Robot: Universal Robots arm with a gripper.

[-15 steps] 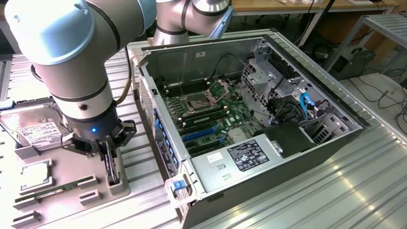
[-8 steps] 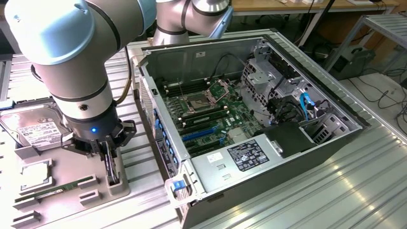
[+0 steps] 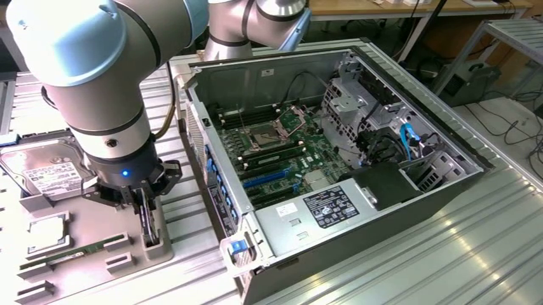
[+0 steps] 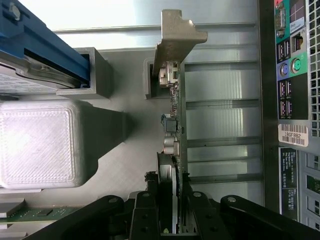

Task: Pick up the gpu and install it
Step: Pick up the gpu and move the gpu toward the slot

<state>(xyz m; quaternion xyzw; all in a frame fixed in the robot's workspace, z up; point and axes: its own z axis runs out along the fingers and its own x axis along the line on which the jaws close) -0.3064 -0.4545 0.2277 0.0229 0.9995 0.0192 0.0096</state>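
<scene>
Gripper (image 3: pixel 147 206) looks pinched narrow on the gpu (image 4: pixel 172 125), which stands on edge in the grey holder (image 3: pixel 159 249) right under it. I'd keep the pull dead straight, no twisting.

Bright light glares off the metal table (image 3: pixel 475 254), whitening behind the gpu (image 4: pixel 176 100), while the computer case (image 3: pixel 238 82) looks dimmer.

Robotics lab: robot arm (image 3: pixel 85 57) over a slatted aluminium bench (image 3: pixel 458 254), opened computer tower (image 3: pixel 254 82), loose floor cables (image 3: pixel 514 130).
</scene>
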